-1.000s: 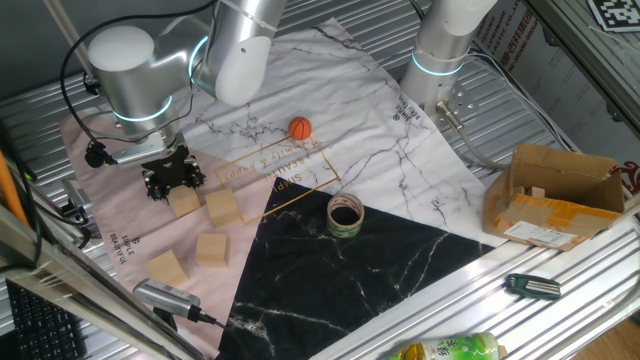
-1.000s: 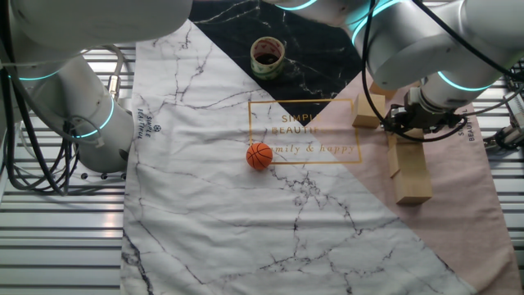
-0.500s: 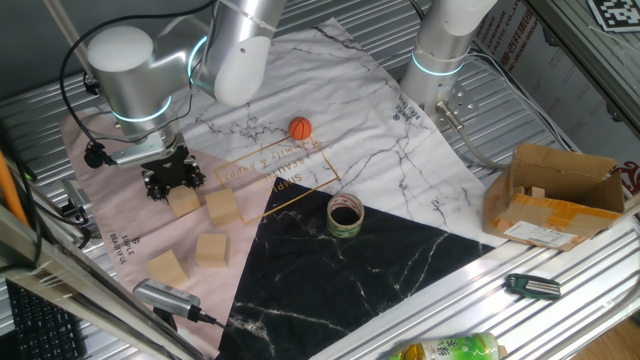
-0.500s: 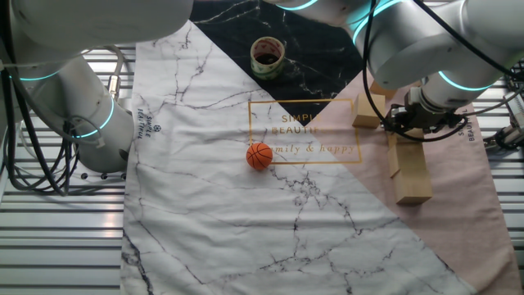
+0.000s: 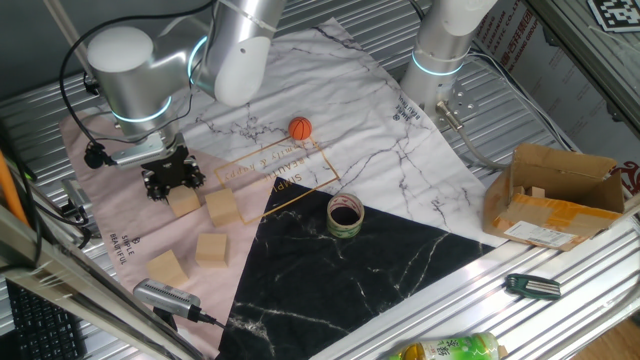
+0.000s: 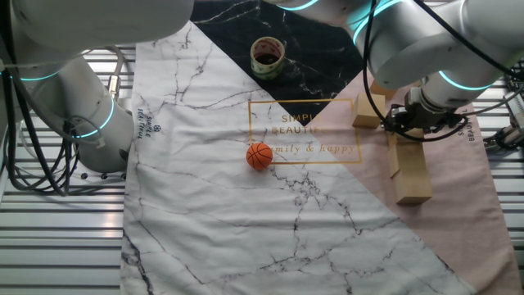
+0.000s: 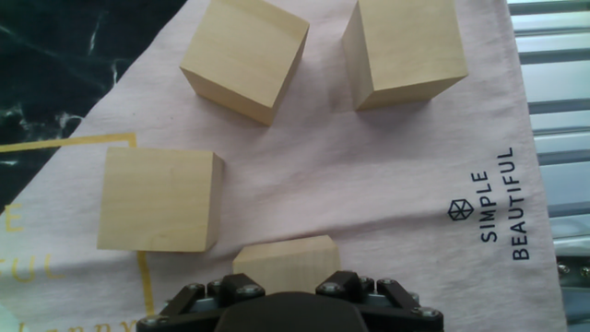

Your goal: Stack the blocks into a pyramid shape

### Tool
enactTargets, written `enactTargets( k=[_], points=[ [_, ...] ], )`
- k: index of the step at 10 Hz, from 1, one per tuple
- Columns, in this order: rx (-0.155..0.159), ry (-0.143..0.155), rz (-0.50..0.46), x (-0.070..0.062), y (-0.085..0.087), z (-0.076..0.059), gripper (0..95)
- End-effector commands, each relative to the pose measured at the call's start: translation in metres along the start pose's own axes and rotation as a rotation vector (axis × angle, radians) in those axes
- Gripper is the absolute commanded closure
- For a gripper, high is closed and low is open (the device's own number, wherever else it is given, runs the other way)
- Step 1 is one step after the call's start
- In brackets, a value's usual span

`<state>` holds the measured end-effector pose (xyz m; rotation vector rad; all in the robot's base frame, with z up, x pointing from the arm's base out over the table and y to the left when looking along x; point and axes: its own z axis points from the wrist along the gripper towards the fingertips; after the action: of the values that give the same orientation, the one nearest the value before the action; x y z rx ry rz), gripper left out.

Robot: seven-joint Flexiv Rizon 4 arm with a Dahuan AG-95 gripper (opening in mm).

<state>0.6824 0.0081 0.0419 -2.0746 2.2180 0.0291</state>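
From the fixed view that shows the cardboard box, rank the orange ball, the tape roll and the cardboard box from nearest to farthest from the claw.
1. Orange ball, on the marble cloth, up and right of the claw.
2. Tape roll, at the black cloth's edge, further right.
3. Cardboard box, at the far right on the metal table.

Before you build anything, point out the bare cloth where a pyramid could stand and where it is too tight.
Free: the white marbled cloth on the near side of the orange ball in the other fixed view, and the black cloth beside the tape roll. Crowded: the pink corner, where four blocks sit close together under the gripper.
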Motion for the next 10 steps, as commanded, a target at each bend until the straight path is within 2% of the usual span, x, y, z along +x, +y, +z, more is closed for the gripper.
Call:
enactTargets(
  k=[1,10],
  points=[
    [-0.002,-0.001,-0.001,0.0001,0.0001,-0.0002,38.0],
    [-0.007,-0.003,-0.003,0.0001,0.0001,-0.0002,38.0]
  ],
)
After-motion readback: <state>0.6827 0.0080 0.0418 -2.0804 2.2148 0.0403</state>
